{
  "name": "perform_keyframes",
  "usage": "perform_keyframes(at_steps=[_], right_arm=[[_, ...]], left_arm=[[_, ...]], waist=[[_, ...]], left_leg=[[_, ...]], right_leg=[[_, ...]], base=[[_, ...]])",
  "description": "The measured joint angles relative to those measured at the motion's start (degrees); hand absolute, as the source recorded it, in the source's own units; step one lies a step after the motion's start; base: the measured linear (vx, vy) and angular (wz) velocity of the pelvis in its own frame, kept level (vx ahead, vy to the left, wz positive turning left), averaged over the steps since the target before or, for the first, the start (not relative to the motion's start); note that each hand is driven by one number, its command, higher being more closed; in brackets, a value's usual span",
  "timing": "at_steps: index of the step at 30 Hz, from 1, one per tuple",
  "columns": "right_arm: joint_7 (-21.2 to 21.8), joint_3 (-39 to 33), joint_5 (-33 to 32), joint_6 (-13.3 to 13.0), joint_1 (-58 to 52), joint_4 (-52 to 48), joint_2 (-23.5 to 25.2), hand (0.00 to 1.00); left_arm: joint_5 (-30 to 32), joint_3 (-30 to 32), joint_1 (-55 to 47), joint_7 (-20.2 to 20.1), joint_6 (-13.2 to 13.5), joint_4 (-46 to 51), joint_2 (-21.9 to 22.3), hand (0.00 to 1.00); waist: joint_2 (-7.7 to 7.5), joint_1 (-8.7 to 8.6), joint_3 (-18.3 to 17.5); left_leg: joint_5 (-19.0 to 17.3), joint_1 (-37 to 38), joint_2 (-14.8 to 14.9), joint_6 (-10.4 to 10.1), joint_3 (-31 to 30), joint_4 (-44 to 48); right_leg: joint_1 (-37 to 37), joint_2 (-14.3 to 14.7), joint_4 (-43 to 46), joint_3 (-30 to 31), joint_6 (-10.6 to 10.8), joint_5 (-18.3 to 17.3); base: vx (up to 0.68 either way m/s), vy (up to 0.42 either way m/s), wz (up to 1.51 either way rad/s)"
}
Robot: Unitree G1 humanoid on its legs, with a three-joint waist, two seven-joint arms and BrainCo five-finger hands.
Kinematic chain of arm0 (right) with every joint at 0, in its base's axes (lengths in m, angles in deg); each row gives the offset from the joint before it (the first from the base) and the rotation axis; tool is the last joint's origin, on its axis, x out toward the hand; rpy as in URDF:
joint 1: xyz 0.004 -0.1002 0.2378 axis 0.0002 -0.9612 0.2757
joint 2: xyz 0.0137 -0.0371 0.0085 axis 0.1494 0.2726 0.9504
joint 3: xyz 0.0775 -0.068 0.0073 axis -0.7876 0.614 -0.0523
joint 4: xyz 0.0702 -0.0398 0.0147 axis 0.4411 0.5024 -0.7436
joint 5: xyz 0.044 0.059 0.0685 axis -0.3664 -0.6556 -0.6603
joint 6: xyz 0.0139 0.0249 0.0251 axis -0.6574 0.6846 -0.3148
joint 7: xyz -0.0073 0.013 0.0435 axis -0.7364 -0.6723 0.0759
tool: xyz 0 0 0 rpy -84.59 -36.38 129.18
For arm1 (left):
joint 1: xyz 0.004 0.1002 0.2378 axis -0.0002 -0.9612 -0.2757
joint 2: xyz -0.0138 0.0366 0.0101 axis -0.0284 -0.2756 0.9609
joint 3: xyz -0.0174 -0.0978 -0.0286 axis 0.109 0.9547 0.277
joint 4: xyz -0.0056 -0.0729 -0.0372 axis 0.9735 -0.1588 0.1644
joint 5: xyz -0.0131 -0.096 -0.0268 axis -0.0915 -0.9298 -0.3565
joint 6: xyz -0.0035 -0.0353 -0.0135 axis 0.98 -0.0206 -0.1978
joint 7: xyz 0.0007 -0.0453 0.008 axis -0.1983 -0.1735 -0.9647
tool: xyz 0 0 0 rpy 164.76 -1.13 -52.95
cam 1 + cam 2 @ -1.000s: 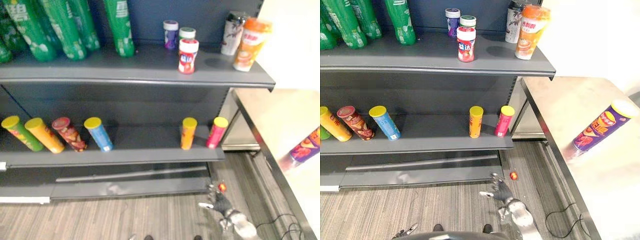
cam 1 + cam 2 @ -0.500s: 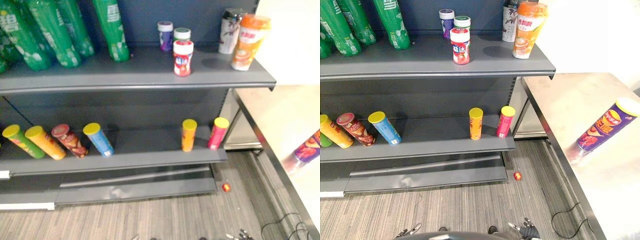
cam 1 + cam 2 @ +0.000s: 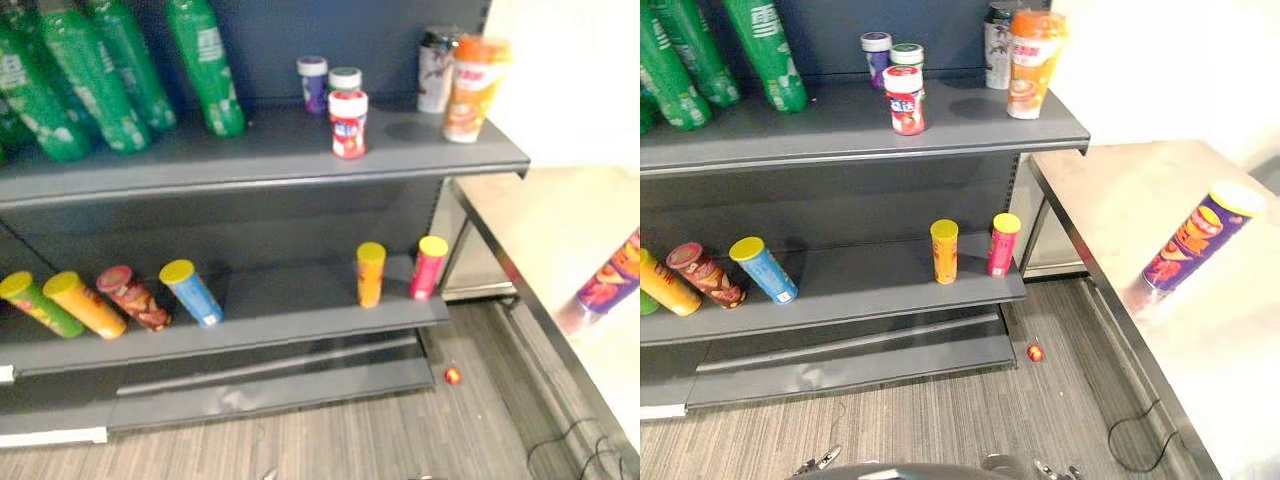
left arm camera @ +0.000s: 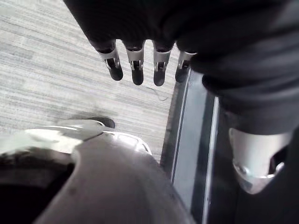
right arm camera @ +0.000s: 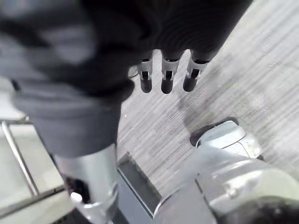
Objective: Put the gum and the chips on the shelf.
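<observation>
The left hand (image 4: 136, 67) is hanging over the striped grey floor (image 4: 46, 70) with its fingers straight and loose, grasping nothing. The right hand (image 5: 167, 77) is hanging the same way, released and empty. The chips (image 3: 1195, 240), a purple tube with a yellow lid and an orange picture on its side, are sitting on the steel table (image 3: 1110, 200) to the right of the shelf unit, well apart from both hands. The gum (image 3: 904, 99), a small red bottle with a white lid, is standing upright near the front of the upper shelf (image 3: 840, 140), just in front of a purple bottle (image 3: 876, 55) and a green-lidded bottle (image 3: 906, 55). An orange tube (image 3: 944, 250) and a pink tube (image 3: 1003, 243) are standing on the lower shelf (image 3: 860, 290). A small red thing (image 3: 1035, 352) is lying on the floor.
</observation>
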Motion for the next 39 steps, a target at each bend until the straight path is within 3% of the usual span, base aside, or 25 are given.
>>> perform_keyframes(at_steps=[2, 3, 4, 5, 6, 8, 9, 12, 15, 17, 21, 27, 29, 31, 35, 36, 37, 38, 39], right_arm=[[-0.32, -2.72, -1.28, 0.05, 0.12, -0.99, 0.40, 0.00], [-0.73, -3.32, -2.17, 0.15, 0.06, -2.53, 0.86, 0.00], [-1.10, -3.91, -2.75, 0.15, 0.26, -3.29, 1.16, 0.00], [-1.33, -4.30, -3.91, -0.02, 0.76, -4.60, 1.97, 0.00], [-1.59, -4.29, -4.25, 0.22, 0.82, -4.37, 2.66, 0.00], [-2.47, -4.02, -4.25, 0.33, 0.13, -3.96, 3.49, 0.00], [-2.66, -3.87, -4.22, 0.31, -0.09, -3.43, 3.74, 0.00], [-2.70, -3.65, -4.18, 0.46, -0.12, -1.16, 3.92, 0.00], [-2.90, -3.31, -4.16, 0.93, 0.85, 0.20, 3.98, 0.00], [-3.11, -3.34, -4.15, 1.33, 2.45, 0.25, 3.92, 0.00], [-3.23, -3.71, -3.64, 1.28, 4.38, 0.17, 3.34, 0.00], [-3.29, -4.88, -3.67, 1.26, 5.22, 0.19, 3.41, 0.00], [-3.33, -5.31, -3.69, 1.25, 5.27, 0.20, 3.41, 0.00], [-3.29, -5.27, -3.70, 1.20, 5.35, 0.97, 3.37, 0.00], [-3.27, -5.20, -3.80, 1.20, 4.55, 2.72, 3.16, 0.00], [-3.28, -5.02, -3.90, 1.17, 4.53, 2.64, 2.74, 0.00], [-3.30, -4.88, -4.32, 1.11, 4.54, 2.66, 2.43, 0.00], [-3.38, -4.93, -5.00, 0.72, 4.65, 2.44, 1.69, 0.00], [-3.57, -5.05, -5.55, 0.02, 4.76, 2.54, 0.81, 0.00]], left_arm=[[0.03, 0.87, 0.14, -0.05, -0.01, 0.13, 0.29, 0.00], [0.02, 1.55, 0.40, -0.04, 0.05, 0.15, 0.37, 0.00], [0.01, 1.57, 0.51, 0.00, 0.17, 0.18, 0.58, 0.00], [0.05, 1.90, 1.12, 0.11, 0.23, 0.56, 0.80, 0.00], [0.00, 2.23, 1.72, 0.20, 0.30, 1.38, 0.53, 0.00], [0.00, 2.42, 2.41, 0.13, 0.33, 2.41, 0.53, 0.00], [-0.01, 2.05, 2.27, -0.06, 0.31, 2.44, 0.23, 0.00], [0.00, -0.51, 3.59, -0.41, 0.38, 2.46, -0.33, 0.00], [0.00, -1.96, 4.91, -0.95, 1.23, 2.75, -0.01, 0.00], [-1.15, -1.93, 4.94, -1.32, 1.31, 2.68, 0.36, 0.00], [-1.31, -1.77, 4.77, -1.41, 1.25, 2.25, 0.70, 0.00], [-1.38, -0.14, 5.07, -1.19, 1.06, 2.24, 0.99, 0.00], [-1.38, -0.13, 5.09, -1.12, 1.01, 2.22, 1.04, 0.00], [-1.52, 0.31, 5.24, -0.95, 0.86, 1.90, 1.08, 0.00], [-3.78, 1.25, 5.24, -0.83, 1.03, 2.51, 1.52, 0.00], [-4.77, 2.26, 5.06, -0.84, 1.15, 2.87, 1.86, 0.00], [-6.02, 2.43, 4.89, -0.79, 1.49, 2.90, 1.90, 0.00], [-7.94, 2.01, 4.99, -0.82, 1.71, 3.50, 2.21, 0.00], [-8.87, 0.70, 5.34, -0.96, 1.77, 3.41, 2.59, 0.00]], waist=[[0.42, -0.29, 0.20], [0.47, -0.34, 0.44], [0.89, -0.16, 0.81], [0.58, 0.56, 2.29], [0.77, 0.30, 3.64], [0.89, 0.64, 3.89], [0.62, 0.49, 3.84], [0.51, 0.12, 3.81], [-0.03, 0.12, 3.58], [-0.32, 0.10, 3.53], [-0.30, 0.26, 3.29], [-0.42, 0.05, 2.84], [-0.51, -0.43, 2.85], [-0.55, -1.39, 3.10], [-0.25, -1.01, 3.52], [0.25, -1.02, 3.69], [-0.23, -0.99, 4.00], [0.09, -1.11, 4.03], [0.33, -0.98, 4.17]], left_leg=[[-2.10, -2.45, 1.27, 0.95, 4.74, 3.10], [-3.42, -3.84, 2.33, 1.67, 8.77, 4.68], [-3.78, -3.97, 3.19, 2.47, 11.05, 5.01], [-4.59, -3.47, 4.28, 3.12, 15.98, 5.58], [-5.30, -3.25, 5.50, 3.84, 19.13, 6.05], [-4.94, -2.11, 7.19, 3.55, 24.31, 5.74], [-4.66, -0.91, 7.27, 3.37, 27.35, 4.98], [-3.62, 0.52, 6.40, 2.97, 31.33, 3.05], [0.12, 1.05, 4.06, 2.32, 34.60, -1.77], [3.07, 2.28, 2.37, 1.73, 36.18, -5.80], [6.97, 4.33, 2.76, 0.64, 37.09, -9.98], [7.29, 4.40, 5.37, -0.16, 38.51, -7.78], [7.15, 4.35, 6.22, -0.26, 38.71, -6.69], [4.94, 4.29, 9.10, -0.47, 38.85, -1.72], [3.83, 3.93, 17.77, 0.65, 35.92, 14.26], [5.31, 1.78, 18.84, 2.87, 27.04, 18.26], [6.54, -0.49, 18.83, 4.12, 21.57, 20.54], [3.84, -3.52, 15.85, 0.89, 11.15, 20.83], [1.50, -4.86, 12.46, -0.46, 5.37, 18.86]], right_leg=[[-3.40, 0.50, -0.55, 4.18, 1.48, 2.44], [-5.56, 0.91, -2.83, 6.97, 3.62, 5.26], [-5.76, 0.93, -5.19, 7.42, 4.27, 7.57], [-6.32, -0.38, -6.43, 0.69, 2.62, 9.32], [-6.77, -2.71, -3.25, -9.91, -0.96, 7.06], [-6.45, -5.99, 2.63, -21.31, -4.09, 5.03], [-5.04, -7.69, 4.68, -23.29, -4.19, 4.96], [-0.57, -9.29, 4.28, -24.34, -3.49, 5.38], [1.18, -8.82, -2.87, -27.95, -2.86, 5.15], [1.90, -8.19, -5.93, -27.62, 0.47, 4.76], [2.62, -5.71, -7.42, -27.09, -0.34, 3.82], [1.77, -4.06, -5.72, -25.68, -1.86, 2.98], [1.08, -4.01, -4.37, -25.42, -2.54, 2.37], [0.83, -3.77, -1.61, -25.06, -2.58, 0.21], [1.33, -1.78, 1.78, -21.41, -3.70, -3.43], [1.98, -0.79, 1.73, -19.70, -4.68, -4.31], [2.17, -0.47, 1.46, -18.62, -4.92, -4.44], [2.44, -0.80, 1.09, -16.75, -5.05, -4.45], [2.35, -1.32, 0.94, -14.84, -5.14, -4.38]], base=[[-0.07, 0.205, -1.22], [-0.11, 0.191, -1.43], [-0.10, 0.160, -1.94], [-0.16, 0.165, -1.88], [-0.14, 0.152, -1.77], [-0.06, 0.156, -1.54], [-0.02, 0.106, -1.62], [-0.04, -0.011, -0.86], [-0.09, -0.119, -0.51], [-0.11, -0.146, -0.32], [-0.09, -0.135, -0.11], [-0.03, -0.056, -0.14], [0.01, -0.020, -0.13], [0.02, -0.034, -0.14], [-0.01, -0.099, -0.44], [0.01, -0.124, -0.68], [0.04, -0.084, -0.74], [0.07, -0.015, -0.77], [0.09, 0.010, -0.79]])
